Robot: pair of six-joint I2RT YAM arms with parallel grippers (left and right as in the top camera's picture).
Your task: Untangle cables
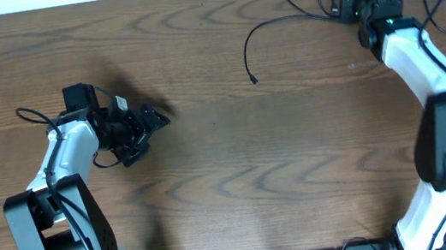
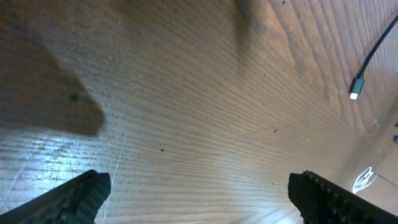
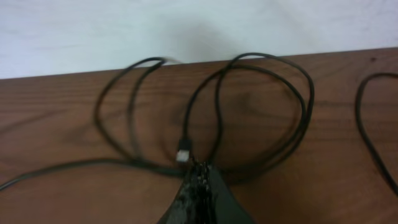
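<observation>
Wood surface (image 1: 231, 184): brown grain; it carries everything the task concerns.
Cables (image 3: 306, 118): thin black cords lying in overlapping loops at the far right corner of the surface, close to its back edge. More strands lie right of the right arm.
Stray end (image 1: 253, 79): one cord runs out of the heap toward the middle and ends in a small plug, well apart from both arms.
Second plug (image 3: 184, 152): a pale-tipped connector lying inside the loops, just beyond the right fingertips.
Right tool (image 3: 199, 177): fingers pressed together, well above the place where several strands cross. A cord runs right up to the tips, but I cannot tell whether one is pinched between them.
Left tool (image 2: 198, 193): fingers spread wide with nothing between them, hovering over bare wood on the left side, far from the heap.
Step in hand: probably early in the separating. The loops are not yet pulled apart, and the right arm is working at the crossing.
Next move: likely draw one strand away from the heap, sliding it along the surface toward the middle. The left arm would first have to come across to pin or take another cord.
Risk: thin cords slip, and a pull may drag the whole heap.
Containers: none in view; the cords lie loose on the wood.
</observation>
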